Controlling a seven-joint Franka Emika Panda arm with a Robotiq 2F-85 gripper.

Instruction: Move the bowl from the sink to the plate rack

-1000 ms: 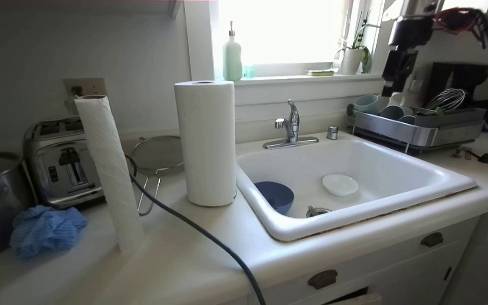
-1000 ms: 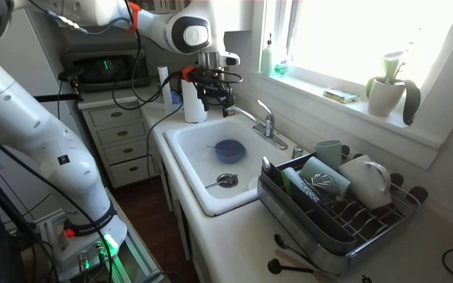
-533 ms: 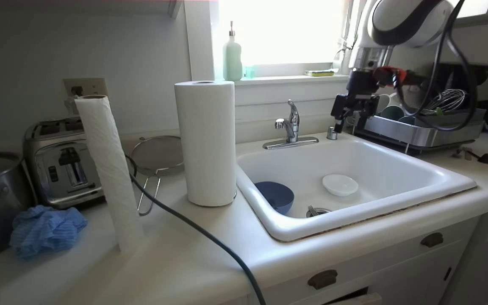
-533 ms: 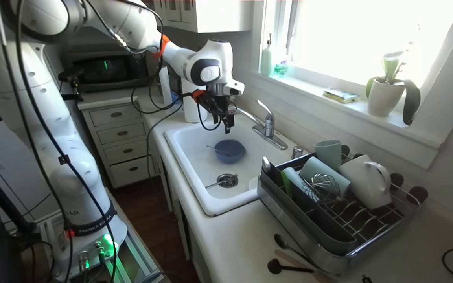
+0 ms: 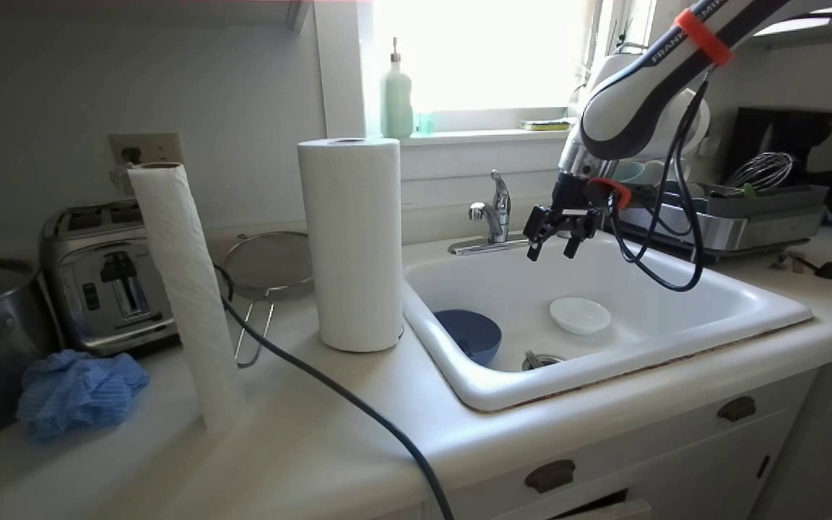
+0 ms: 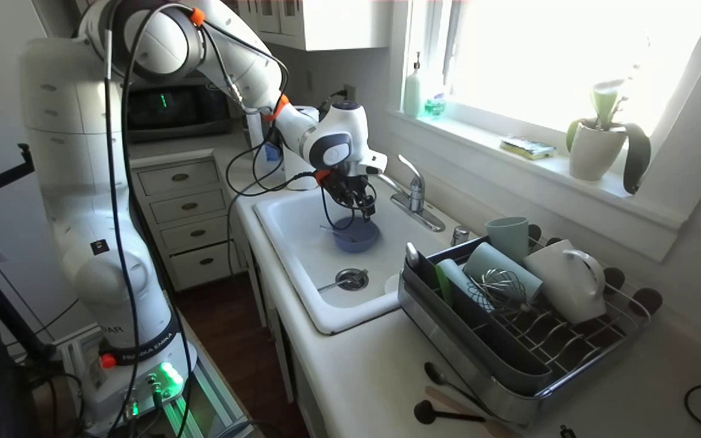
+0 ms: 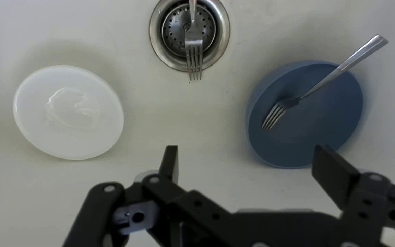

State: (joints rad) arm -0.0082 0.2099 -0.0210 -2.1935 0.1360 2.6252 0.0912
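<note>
The gripper [image 7: 246, 151] is hanging over the sink [image 5: 770, 310], its fingers [image 7: 333, 171] apart. The wrist view is showing the bowl [image 7: 312, 127] inside, right; an exterior view is adding the plate rack [image 6: 466, 360], near right.

Over the sink [image 7: 190, 130], the gripper [image 7: 247, 151] has its fingers [image 7: 169, 164] spread wide, one tip overlapping the edge of the blue bowl [image 7: 314, 120] in the wrist view. A fork [image 7: 350, 62] rests in the bowl, handle jutting past the rim. Well apart from it sits a white dish [image 7: 69, 113]; another fork [image 7: 193, 36] lies across the drain [image 7: 174, 38]
</note>
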